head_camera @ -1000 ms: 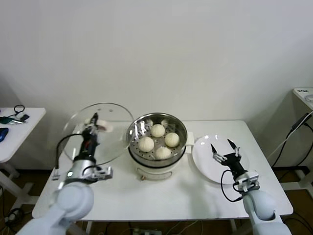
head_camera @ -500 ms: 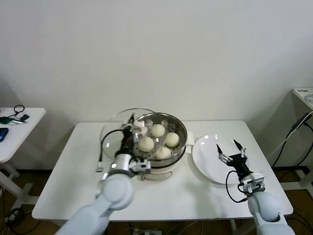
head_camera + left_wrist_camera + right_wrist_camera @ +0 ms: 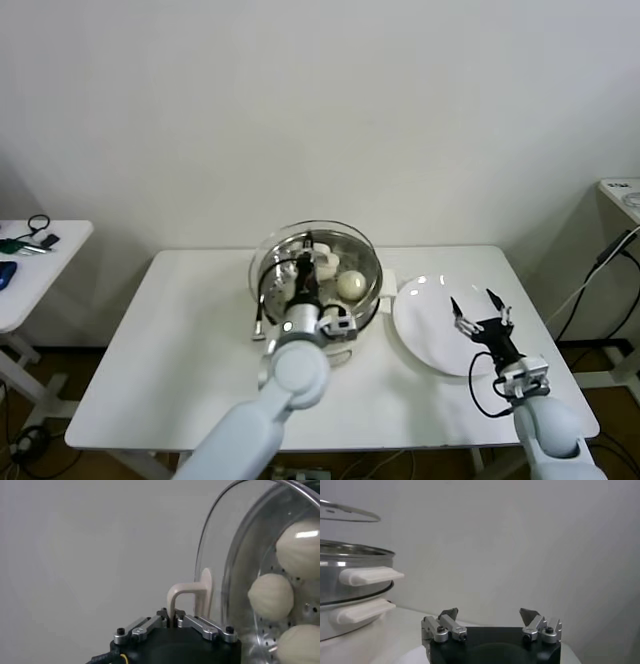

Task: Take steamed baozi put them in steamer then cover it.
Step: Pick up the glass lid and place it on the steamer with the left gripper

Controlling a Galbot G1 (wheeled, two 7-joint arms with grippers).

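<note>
Cover [image 3: 316, 262] held by handle in left gripper [image 3: 304, 268], above steamer [image 3: 366, 300] holding baozi [image 3: 350, 284], rim not seated. Right gripper [image 3: 480, 305] spread wide, idle over plate [image 3: 425, 330].

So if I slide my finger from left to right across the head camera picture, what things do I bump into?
Side table → main table → left gripper holding the cover over the steamer → white plate → right gripper.

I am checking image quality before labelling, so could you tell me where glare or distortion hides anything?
Head view: the white plate shows small bright reflections. Left wrist view: the glass cover, held by the left gripper, bends the outlines of the baozi behind it. Right wrist view: steamer clear, no glare.
</note>
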